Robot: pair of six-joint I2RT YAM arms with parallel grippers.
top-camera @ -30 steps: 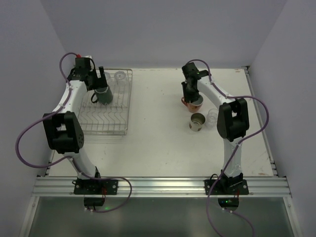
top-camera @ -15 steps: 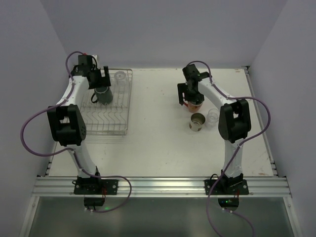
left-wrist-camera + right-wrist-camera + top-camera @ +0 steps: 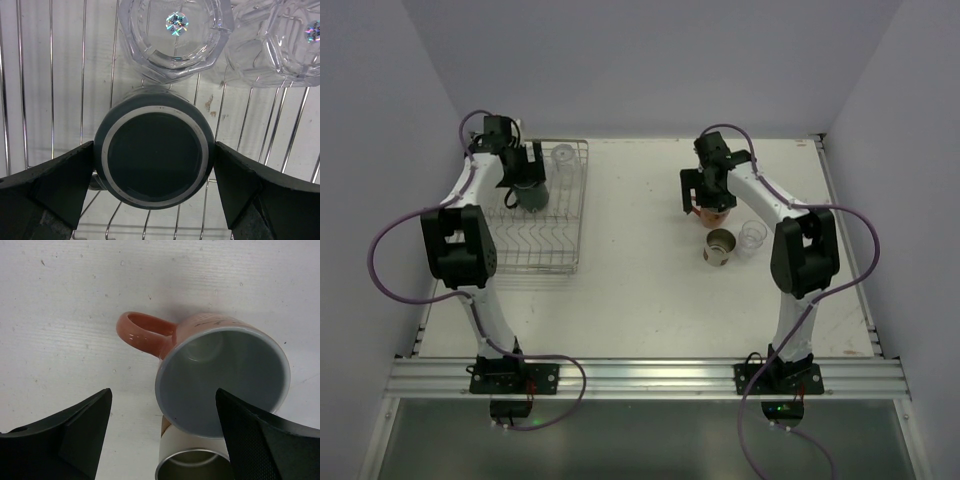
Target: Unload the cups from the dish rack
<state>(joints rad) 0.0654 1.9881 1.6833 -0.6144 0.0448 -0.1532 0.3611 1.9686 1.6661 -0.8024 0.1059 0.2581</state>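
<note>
The dark green mug (image 3: 155, 155) stands upside down in the silver dish rack (image 3: 540, 262), its base facing the left wrist camera. My left gripper (image 3: 154, 175) is open, one finger on each side of this mug (image 3: 532, 195). Just beyond it in the rack (image 3: 51, 75) sit two clear glasses (image 3: 175, 35) (image 3: 280, 47). On the table to the right, the salmon-pink mug (image 3: 222, 380) stands upright, handle to the left. My right gripper (image 3: 165, 432) is open above it, fingers apart from it. A tan cup (image 3: 200, 462) touches the pink mug (image 3: 712, 212).
The tan cup (image 3: 720, 246) and a clear glass (image 3: 752, 236) stand close together just near of the pink mug. One of the two rack glasses sits in the rack's far corner. The rack's raised wire sides surround the green mug.
My right gripper has opened and let go of the pink mug, which now stands on the table. The left arm has shifted slightly over the green mug, still open.
</note>
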